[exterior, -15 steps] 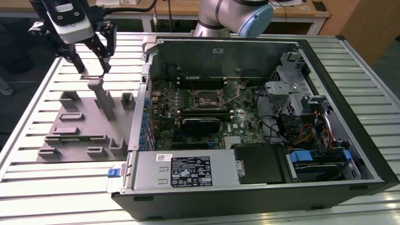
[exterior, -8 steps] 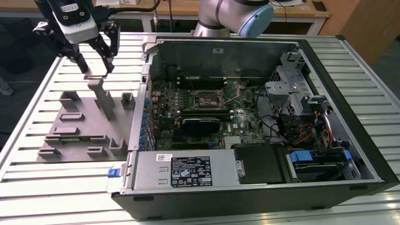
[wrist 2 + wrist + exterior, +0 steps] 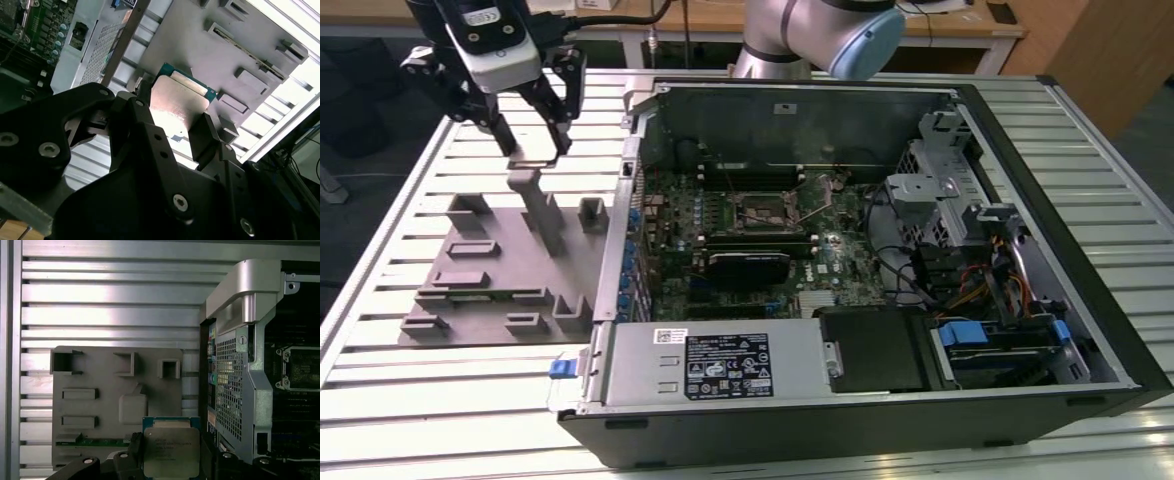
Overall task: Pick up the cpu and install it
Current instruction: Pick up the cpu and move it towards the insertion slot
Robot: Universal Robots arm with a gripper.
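Handling: your cpu (image 3: 171, 452) is likely light, stiff and fragile, with a slick metal top, so I judge the edges the safe hold.
Grip: your gripper (image 3: 538, 148) is clamped on two opposite edges of the cpu.
Place: above the far part of the fixture block (image 3: 494, 270), to the exterior view's left of the computer case (image 3: 1107, 250).
Look: small flat square, silvery-grey lid, green rim.

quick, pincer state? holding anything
Pincer: closed on the cpu, held over the grey fixture block.
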